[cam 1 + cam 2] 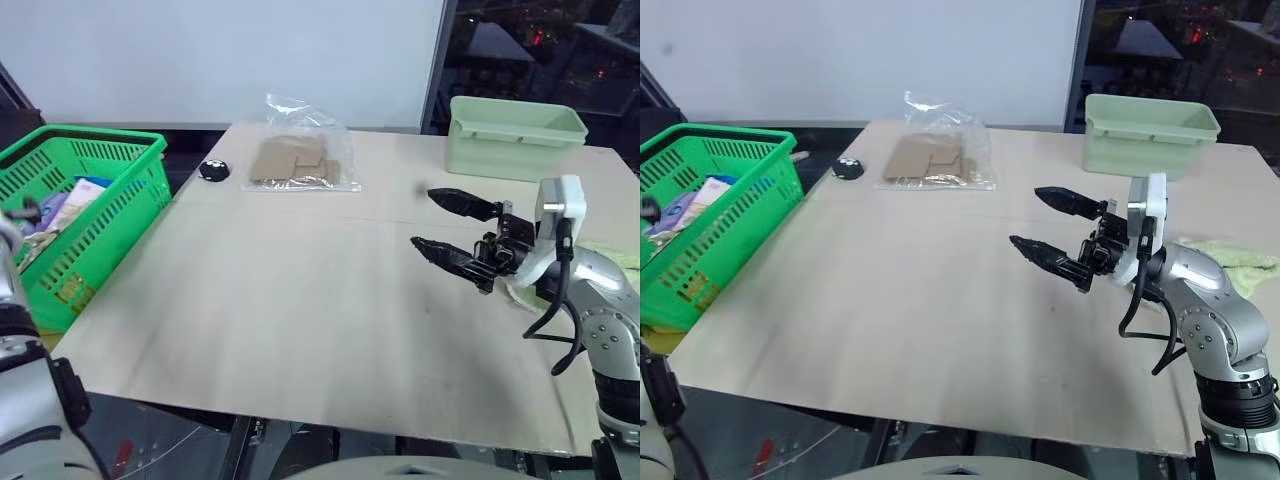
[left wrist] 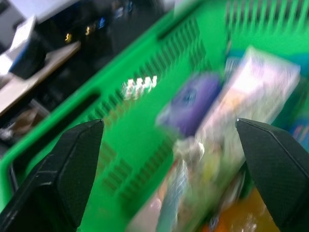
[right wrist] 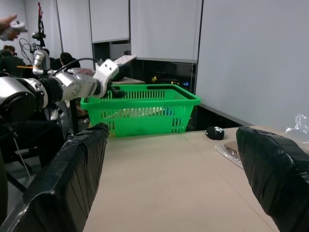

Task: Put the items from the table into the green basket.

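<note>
Left eye view has the right pincer (image 1: 447, 222) nearest, hovering above the bare right half of the pale wooden desk (image 1: 300, 320), its two black fingers (image 1: 462, 204) spread wide with nothing between them and pointing toward the robot's left. Just beside that arm, at the desk's right edge, lies a pale green cloth (image 1: 1238, 256).

Off the desk's left edge stands the green basket (image 1: 95, 215), with slotted sides and a thick rim. Inside it lie the items (image 1: 60, 210): a long pale printed carton (image 2: 256, 92), a purple-topped piece (image 2: 193, 99) touching it, and something orange (image 2: 236, 220) lower down. They are blurred in the left wrist view, so their labels cannot be read.

Seen from the right wrist view, the left pincer (image 3: 116, 89) hangs just above the basket's rim, over its inside. Its fingers (image 2: 72, 164) stand wide apart around the basket's contents and hold nothing.

Farther back on the desk, near the middle, a clear plastic bag (image 1: 300, 150) with flat brown cardboard pieces inside lies flat. A small black round object (image 1: 214, 170) sits just left of it, at the desk's corner by the basket. At the far right corner stands a pale green solid-walled tub (image 1: 512, 135).

Beyond the basket, in the right wrist view, people (image 3: 63, 60) sit in the background.
</note>
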You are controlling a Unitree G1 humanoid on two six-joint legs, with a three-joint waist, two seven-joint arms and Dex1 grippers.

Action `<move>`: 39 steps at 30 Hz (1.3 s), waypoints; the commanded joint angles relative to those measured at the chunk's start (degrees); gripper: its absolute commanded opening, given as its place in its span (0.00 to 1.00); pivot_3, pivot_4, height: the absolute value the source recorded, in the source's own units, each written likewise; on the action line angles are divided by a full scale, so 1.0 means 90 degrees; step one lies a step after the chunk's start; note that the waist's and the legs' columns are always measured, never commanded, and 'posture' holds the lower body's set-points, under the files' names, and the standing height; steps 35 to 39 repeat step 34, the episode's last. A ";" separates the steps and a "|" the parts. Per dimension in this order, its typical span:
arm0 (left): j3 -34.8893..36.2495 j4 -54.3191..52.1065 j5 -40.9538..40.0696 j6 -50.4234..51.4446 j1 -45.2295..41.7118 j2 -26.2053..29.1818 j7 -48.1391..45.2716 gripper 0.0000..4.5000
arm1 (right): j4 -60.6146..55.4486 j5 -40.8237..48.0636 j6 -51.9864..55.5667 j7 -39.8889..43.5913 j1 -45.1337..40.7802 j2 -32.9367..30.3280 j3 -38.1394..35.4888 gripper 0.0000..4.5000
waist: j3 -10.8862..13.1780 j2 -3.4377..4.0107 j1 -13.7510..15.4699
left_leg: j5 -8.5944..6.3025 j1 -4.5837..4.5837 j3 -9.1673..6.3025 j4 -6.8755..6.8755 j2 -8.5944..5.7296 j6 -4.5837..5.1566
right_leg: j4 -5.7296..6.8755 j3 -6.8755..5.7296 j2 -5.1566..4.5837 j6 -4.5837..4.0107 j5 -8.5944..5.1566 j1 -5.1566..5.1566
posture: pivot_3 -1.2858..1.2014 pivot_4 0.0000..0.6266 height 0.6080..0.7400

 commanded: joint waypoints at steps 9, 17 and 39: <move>-0.0486 -0.5687 -0.2877 0.1907 0.2329 -0.1429 -0.2933 1.00 | 0.0668 -0.0730 -0.0775 0.0608 0.0651 -0.0256 -0.0238 1.00 | -0.0010 0.0024 -0.0129 | -0.0011 0.0006 0.0035 0.0006 -0.0008 0.0019 | -0.0001 0.0044 -0.0010 -0.0005 0.0002 0.0001 | 0.51 0.00 1.00; -0.1552 -0.6996 -0.2342 0.2126 0.4289 -0.1666 -0.3219 1.00 | 0.1229 -0.1786 -0.1486 0.0845 0.1593 -0.0627 -0.0195 1.00 | -0.0010 0.0068 -0.0147 | -0.0012 0.0013 0.0047 0.0003 0.0026 0.0017 | -0.0004 0.0052 0.0025 -0.0010 0.0002 -0.0001 | 0.51 0.00 1.00; -0.2597 -0.7164 -0.1426 0.1255 0.5162 -0.2589 -0.3235 1.00 | 0.2141 -0.2975 -0.3417 -0.0142 0.3950 0.0167 -0.0670 1.00 | -0.0025 0.0115 0.0122 | -0.0023 0.0025 0.0168 0.0011 0.0033 0.0030 | -0.0013 0.0108 0.0005 -0.0021 -0.0007 0.0006 | 0.49 0.00 1.00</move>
